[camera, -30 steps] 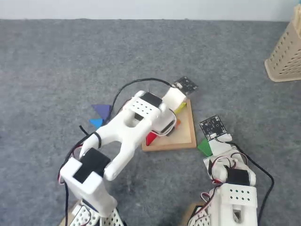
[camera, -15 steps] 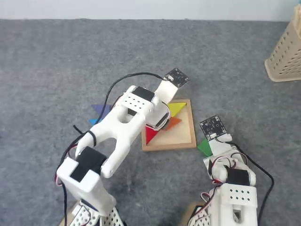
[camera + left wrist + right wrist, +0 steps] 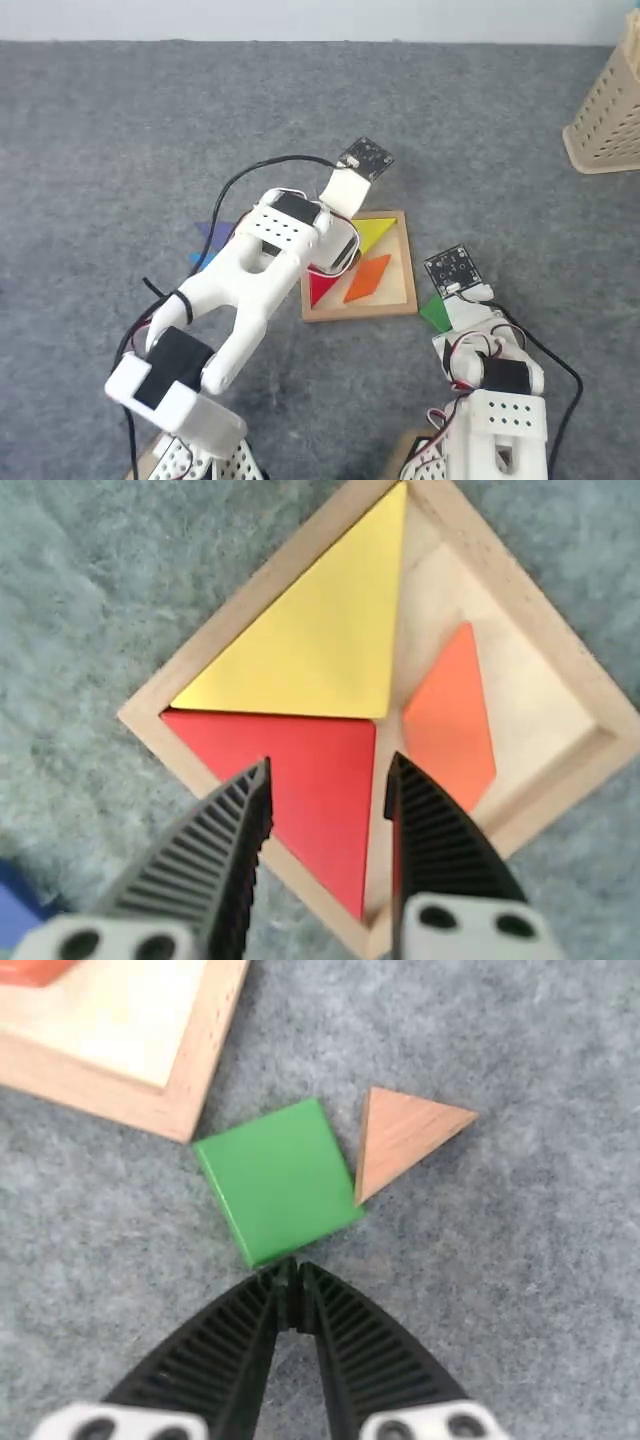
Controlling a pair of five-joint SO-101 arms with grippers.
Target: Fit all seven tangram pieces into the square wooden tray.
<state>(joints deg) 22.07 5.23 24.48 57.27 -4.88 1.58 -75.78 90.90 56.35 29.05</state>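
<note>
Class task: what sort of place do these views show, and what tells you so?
Likely a robotics lab bench: a white left arm and right arm share a grey carpeted table, with a wooden tangram tray set out.

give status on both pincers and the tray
Left pincer open over red triangle. Right pincer shut beside green square. Tray holds three pieces; left arm overhangs it.

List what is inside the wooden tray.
Three pieces lie in the tray: a yellow triangle, a red triangle, an orange parallelogram, plus bare wood. In the high view the left arm hides part of it.
</note>
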